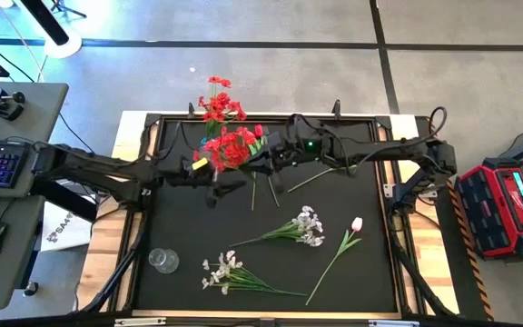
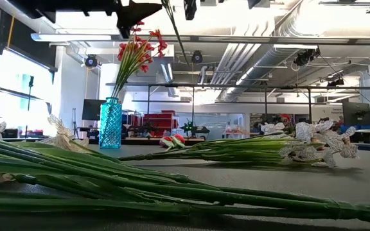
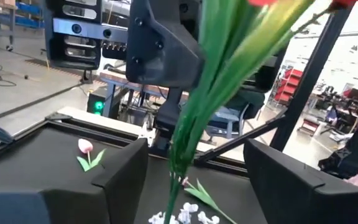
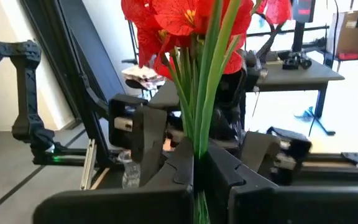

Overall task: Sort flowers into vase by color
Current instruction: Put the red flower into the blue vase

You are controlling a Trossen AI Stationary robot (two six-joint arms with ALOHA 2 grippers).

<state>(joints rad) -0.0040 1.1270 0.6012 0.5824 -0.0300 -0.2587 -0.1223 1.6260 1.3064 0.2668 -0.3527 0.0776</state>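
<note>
A bunch of red flowers (image 1: 231,147) on green stems hangs above the table's far middle, with my right gripper (image 4: 197,171) shut on its stems. My left gripper (image 3: 188,180) is open just left of it. Its two fingers stand on either side of the same stems (image 3: 188,134), lower down, without touching them. A blue vase (image 2: 110,123) holding red flowers (image 1: 218,103) stands at the far edge. Two white sprays (image 1: 300,227) (image 1: 227,272) and a pale pink tulip (image 1: 356,224) lie flat on the black mat. My right gripper pinches the bunched green stems (image 4: 199,146) between its two fingers, a little below the red blooms. The fingers come level from the table's right side and lie across the stems. The bunch stands upright, lifted clear, with its stem ends (image 2: 180,45) hanging below the fingers.
A small clear glass (image 1: 163,261) stands near the front left of the mat. A loose green stem (image 1: 314,177) lies right of the grippers. The table's black frame posts (image 1: 336,109) line the far edge. A red case (image 1: 507,204) sits off the table's right side.
</note>
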